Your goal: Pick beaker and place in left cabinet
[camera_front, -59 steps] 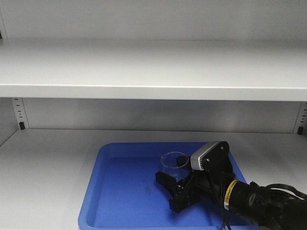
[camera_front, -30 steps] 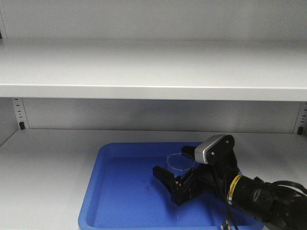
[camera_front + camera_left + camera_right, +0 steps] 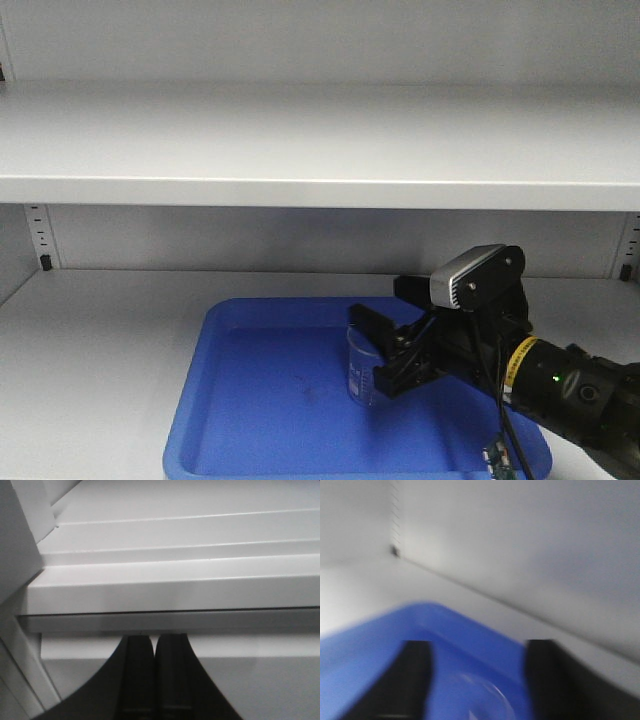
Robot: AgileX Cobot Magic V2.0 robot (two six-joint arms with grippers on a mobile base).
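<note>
- The right gripper (image 3: 385, 350) reaches in from the right over the blue tray (image 3: 260, 420), its black fingers (image 3: 372, 324) spread above the beaker's rim.
- The fingers do not press on the glass; they are above its rim.
- The beaker is upright within the tray, right of its middle; its base rests on the tray floor.
- In the right wrist view, blurred, the two fingers (image 3: 410, 680) stand well apart, with the beaker's rim (image 3: 480, 700) faint through the gap and the tray (image 3: 370, 645) beneath.
- The tray sits on the lower shelf of the cabinet (image 3: 100, 330), toward the front edge.
- Behind the tray, slotted strips (image 3: 38, 235) run up the back corners, and an upper shelf (image 3: 300, 150) spans the width above.
- The left gripper (image 3: 155, 675) shows its two dark fingers pressed together, holding nothing, facing the front edge of a grey shelf (image 3: 175, 595).
</note>
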